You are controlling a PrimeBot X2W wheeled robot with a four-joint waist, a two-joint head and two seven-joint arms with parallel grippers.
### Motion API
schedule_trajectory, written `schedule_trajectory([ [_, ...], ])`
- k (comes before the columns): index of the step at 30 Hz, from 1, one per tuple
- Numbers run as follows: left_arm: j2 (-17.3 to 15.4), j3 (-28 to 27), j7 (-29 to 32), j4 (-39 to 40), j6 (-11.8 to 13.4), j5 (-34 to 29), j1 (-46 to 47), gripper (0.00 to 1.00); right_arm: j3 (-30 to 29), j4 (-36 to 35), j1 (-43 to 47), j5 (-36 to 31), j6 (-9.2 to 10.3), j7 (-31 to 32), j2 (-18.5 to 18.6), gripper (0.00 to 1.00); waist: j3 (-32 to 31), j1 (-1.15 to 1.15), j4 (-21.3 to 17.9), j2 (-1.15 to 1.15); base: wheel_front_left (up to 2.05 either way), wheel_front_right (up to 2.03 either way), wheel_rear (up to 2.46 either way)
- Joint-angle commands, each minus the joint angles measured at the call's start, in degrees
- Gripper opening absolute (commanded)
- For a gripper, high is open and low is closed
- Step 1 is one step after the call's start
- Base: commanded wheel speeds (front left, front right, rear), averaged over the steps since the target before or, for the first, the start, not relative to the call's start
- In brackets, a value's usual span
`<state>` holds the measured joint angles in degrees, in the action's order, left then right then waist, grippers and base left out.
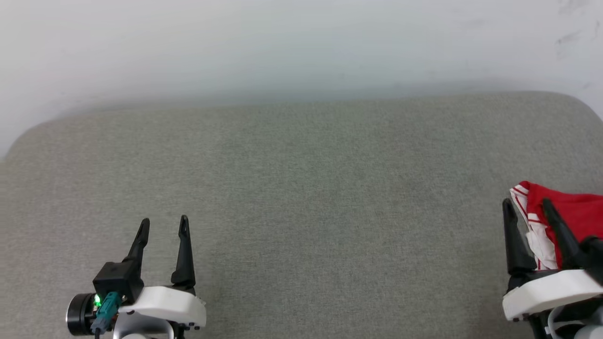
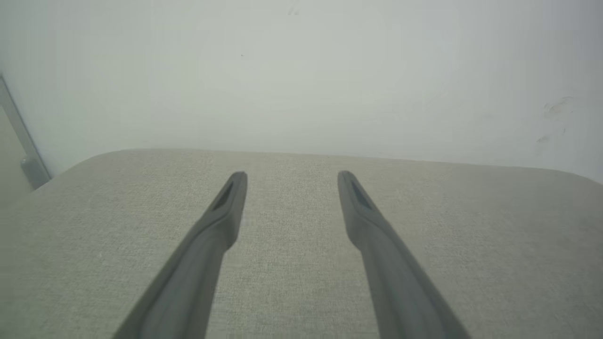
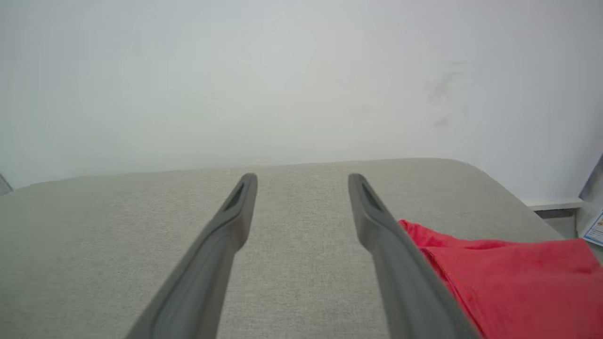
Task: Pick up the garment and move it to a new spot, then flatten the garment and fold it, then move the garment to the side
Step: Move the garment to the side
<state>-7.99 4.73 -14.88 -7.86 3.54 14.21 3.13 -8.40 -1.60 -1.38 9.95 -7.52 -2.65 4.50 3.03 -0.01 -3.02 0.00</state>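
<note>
The garment is a red jersey with white, red-striped trim, bunched at the right edge of the grey cushioned surface and partly cut off by the frame. My right gripper stands open just in front of its left end, with nothing between its fingers. In the right wrist view the red garment lies to the right of the open right gripper, behind the right finger. My left gripper is open at the lower left, far from the garment. In the left wrist view the left gripper has bare fabric between its fingers.
A pale wall rises right behind the cushion's rounded far edge. A grey metal post stands at the left in the left wrist view. Past the cushion's right end are a white ledge and a printed sheet.
</note>
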Motion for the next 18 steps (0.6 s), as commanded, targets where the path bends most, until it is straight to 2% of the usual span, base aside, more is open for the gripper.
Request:
schedule_trajectory([
  [1, -0.3, -0.39, -0.3, -0.3, -0.09, -0.05, -1.08, 1.0, 0.91, -1.84, 1.95, -0.34, 0.07, 0.62, -0.42, 1.0, -1.59, 0.01, 1.29, 0.0, 0.0, 0.0, 0.0],
  [10, -1.07, 0.77, -0.4, 0.22, -1.3, -0.91, -4.6, 1.0, 2.42, -9.18, 8.48, -1.14, 0.07, 3.33, -0.96, 1.0, -4.36, 0.01, 2.22, 0.0, 0.0, 0.0, 0.0],
  [18, -0.16, 0.92, -0.42, 0.8, -1.54, -0.46, -6.32, 1.0, 2.19, -10.72, 11.29, -2.8, 0.07, 3.58, -0.96, 1.0, -5.39, 0.01, 2.27, 0.0, 0.0, 0.0, 0.0],
])
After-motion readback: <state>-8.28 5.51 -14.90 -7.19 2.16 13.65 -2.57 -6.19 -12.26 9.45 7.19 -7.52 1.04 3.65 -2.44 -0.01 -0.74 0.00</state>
